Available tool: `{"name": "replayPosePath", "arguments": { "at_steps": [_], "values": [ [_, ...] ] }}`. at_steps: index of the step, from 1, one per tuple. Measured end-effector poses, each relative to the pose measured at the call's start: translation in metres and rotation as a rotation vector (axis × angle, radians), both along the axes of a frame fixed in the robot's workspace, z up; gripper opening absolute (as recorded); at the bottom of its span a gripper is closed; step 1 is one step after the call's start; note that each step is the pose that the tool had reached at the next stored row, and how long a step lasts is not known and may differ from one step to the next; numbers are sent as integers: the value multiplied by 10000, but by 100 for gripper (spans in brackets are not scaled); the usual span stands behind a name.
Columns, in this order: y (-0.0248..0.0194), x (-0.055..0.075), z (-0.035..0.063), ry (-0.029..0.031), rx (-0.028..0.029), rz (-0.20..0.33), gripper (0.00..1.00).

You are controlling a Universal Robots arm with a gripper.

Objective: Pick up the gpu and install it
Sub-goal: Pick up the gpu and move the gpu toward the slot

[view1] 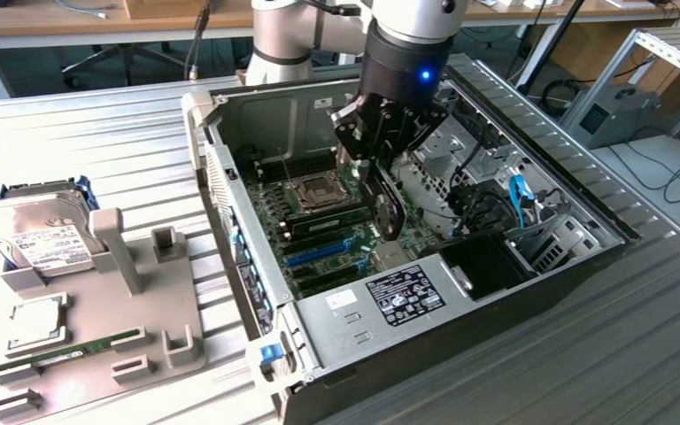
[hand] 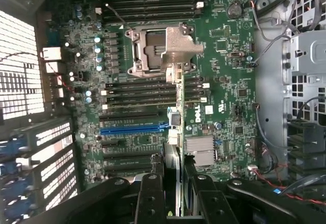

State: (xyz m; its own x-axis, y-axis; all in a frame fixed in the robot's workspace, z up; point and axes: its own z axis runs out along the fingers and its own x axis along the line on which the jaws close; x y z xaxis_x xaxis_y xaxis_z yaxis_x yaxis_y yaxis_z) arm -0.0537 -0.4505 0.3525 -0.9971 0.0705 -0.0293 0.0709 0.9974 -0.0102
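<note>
My gripper [view1: 378,164] hangs inside the open computer case [view1: 576,208], shut on the gpu [view1: 385,211]. The card is dark and thin, held upright on edge and pointing down at the green motherboard [view1: 316,257]. In the wrist view the gpu [hand: 177,127] appears edge-on between my black fingers [hand: 152,196], its metal bracket [hand: 178,43] over the CPU socket [hand: 145,48]. The card's lower edge runs across the end of the blue expansion slot [hand: 133,129] and the black slots beside it. I cannot tell whether it touches the board.
A grey fixture [view1: 98,336] outside the case on the exterior view's left carries a silver hard drive [view1: 39,235], a CPU chip [view1: 39,323] and a green RAM stick [view1: 74,348]. The power supply [view1: 405,297], cables [view1: 517,199] and drive cage [hand: 305,56] crowd the case interior.
</note>
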Motion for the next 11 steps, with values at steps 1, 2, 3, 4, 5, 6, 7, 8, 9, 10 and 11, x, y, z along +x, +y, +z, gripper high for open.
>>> {"name": "replayPosePath", "arguments": {
  "at_steps": [1,2,3,4,5,6,7,8,9,10,11],
  "values": [
    [1,15,-6,0,-3,-1,26],
    [2,27,-10,0,-5,-1,26],
    [3,38,-14,0,-7,-1,26],
    [4,51,-19,0,-11,-2,26],
    [5,65,-25,0,-13,-1,26],
    [6,83,-31,0,-17,-1,26],
    [7,98,-36,0,-19,0,26],
    [8,112,-40,0,-20,-1,26],
    [9,131,-44,0,-22,-1,26],
    [10,147,-46,0,-23,0,26],
    [11,157,-48,0,-24,0,26]
  ]
}}
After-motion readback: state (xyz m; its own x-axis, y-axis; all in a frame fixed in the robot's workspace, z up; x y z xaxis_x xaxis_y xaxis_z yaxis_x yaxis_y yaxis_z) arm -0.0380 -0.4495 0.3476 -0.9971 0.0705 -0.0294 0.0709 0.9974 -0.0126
